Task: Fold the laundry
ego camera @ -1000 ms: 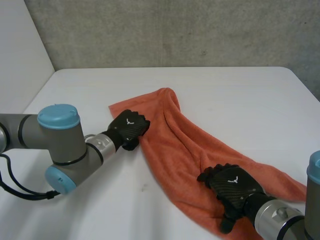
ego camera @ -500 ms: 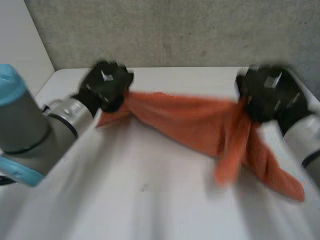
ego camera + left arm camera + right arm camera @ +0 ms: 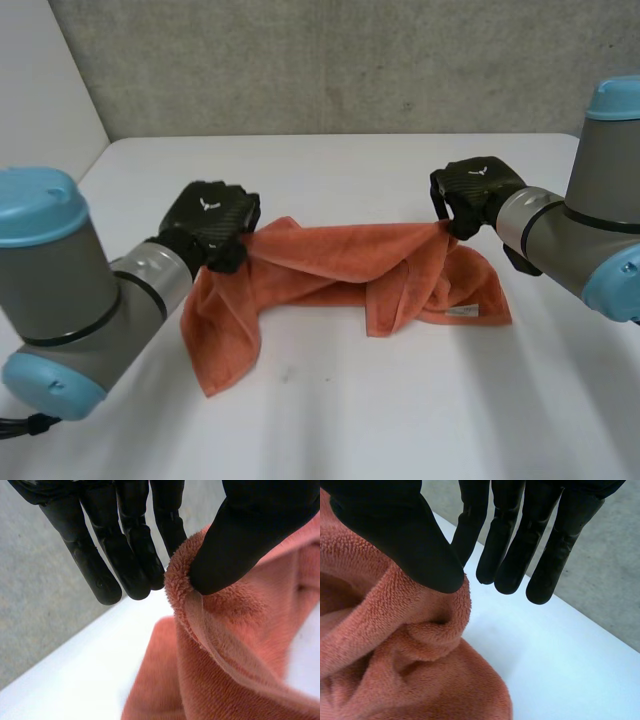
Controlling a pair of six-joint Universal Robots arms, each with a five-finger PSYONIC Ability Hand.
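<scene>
An orange towel [image 3: 340, 255] hangs stretched between my two hands above the white table [image 3: 350, 410], its lower folds resting on the tabletop. My left hand [image 3: 212, 220] holds the towel's left end; in the left wrist view the thumb [image 3: 250, 535] pinches the towel's edge [image 3: 235, 645] against the fingers [image 3: 125, 555]. My right hand [image 3: 475, 190] holds the right end; in the right wrist view its thumb [image 3: 395, 530] clamps a bunched fold of the towel [image 3: 395, 645] against the fingers [image 3: 520, 545].
A grey wall [image 3: 330, 60] rises behind the table's far edge. A small white label [image 3: 465, 312] shows on the towel's lower right part. Bare tabletop lies in front of the towel and to both sides.
Both hands have risen off the table and the right one has swung toward the far side, taking the towel with them. The towel, earlier lying diagonally flat, now spans between them.
</scene>
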